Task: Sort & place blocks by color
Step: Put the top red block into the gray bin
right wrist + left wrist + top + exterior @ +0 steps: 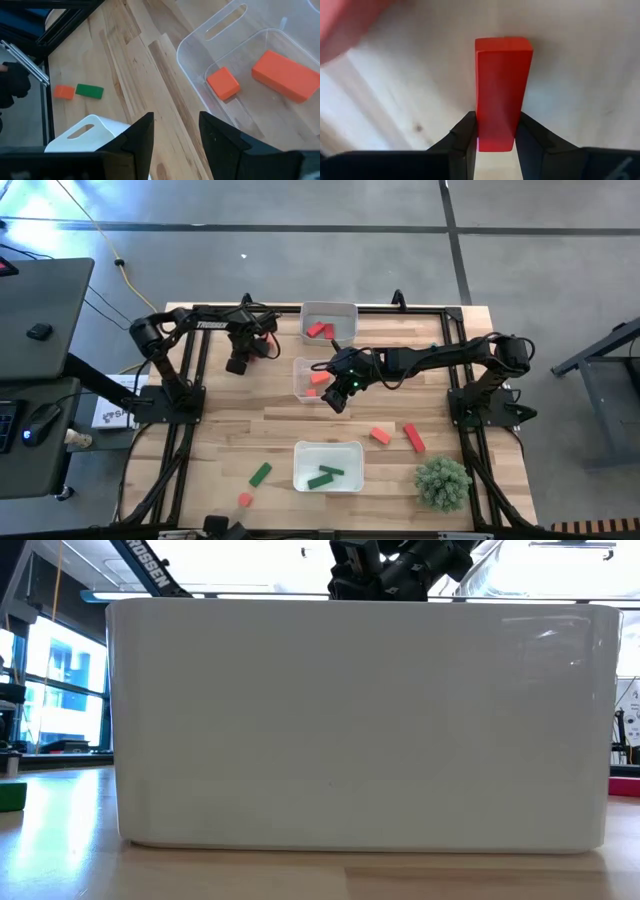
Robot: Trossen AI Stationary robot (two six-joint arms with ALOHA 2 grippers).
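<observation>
My left gripper [238, 363] hangs over the table's far left part and is shut on a red block [501, 85]. My right gripper [338, 395] hovers open, fingers apart [175, 120], at the near edge of the middle clear tray [300, 370], which holds two orange blocks [222, 83] [285, 75]. The far tray [348, 310] holds two crimson blocks [320, 330]. The near tray [300, 450] holds green blocks [325, 476]. Lying loose on the wood are an orange block [380, 435], a crimson block [413, 437], a green block [260, 473] and a small orange block [245, 499]. My left gripper pinches the red block between its two fingers [465, 135] at one end [495, 137]. The fingers come from above, pointing down, and the block runs on past them toward the wood. Whether its lower end [503, 45] touches the table, I cannot tell.
A bushy green plant [442, 482] stands at the near right corner. The near tray's white wall [360, 720] fills the low view. Black frame rails [190, 370] run along the table's sides. Bare wood lies between the middle and near trays.
</observation>
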